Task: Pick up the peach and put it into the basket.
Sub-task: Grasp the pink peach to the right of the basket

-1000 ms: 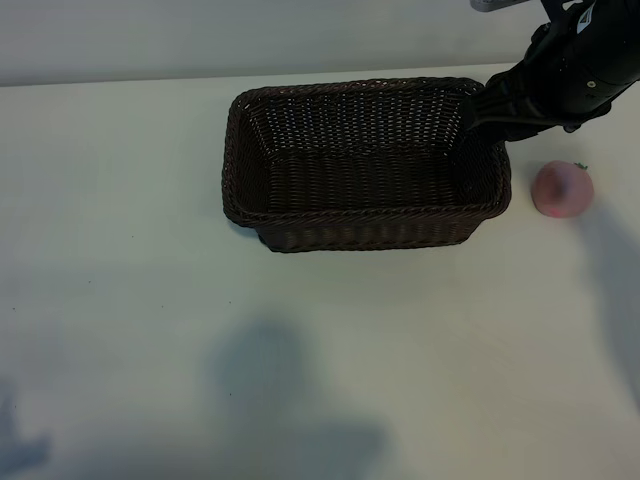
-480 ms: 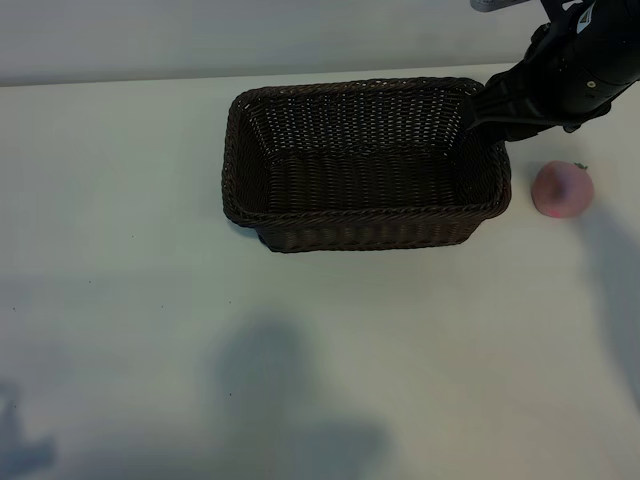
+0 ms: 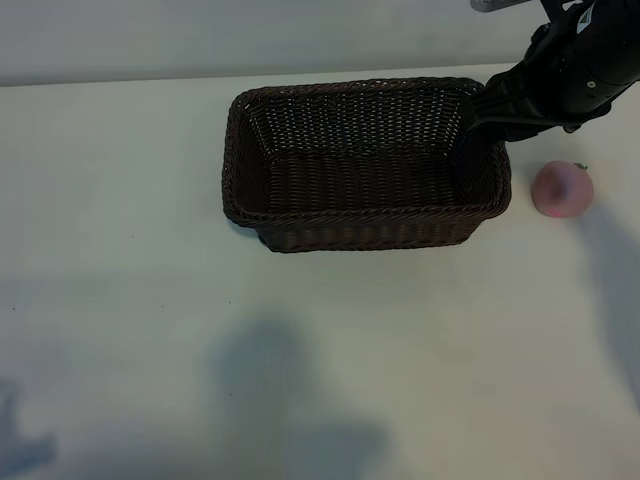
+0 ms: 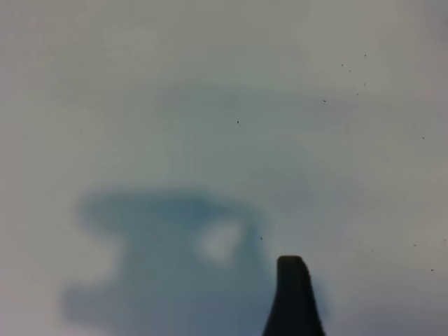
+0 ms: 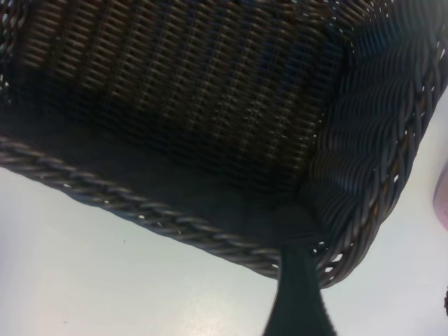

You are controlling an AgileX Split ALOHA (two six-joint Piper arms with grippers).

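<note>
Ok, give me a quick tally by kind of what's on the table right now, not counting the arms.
Basket: 1
Peach: 1
Total: 2

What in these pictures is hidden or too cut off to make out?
- Right gripper: the exterior view's top edge and the arm's dark bulk hide its fingers; its wrist view shows one tip.
- Left gripper: absent from the exterior view; one fingertip over bare table.
- Peach: only a sliver at the right wrist view's edge.
- Basket: right wrist view crops it.
</note>
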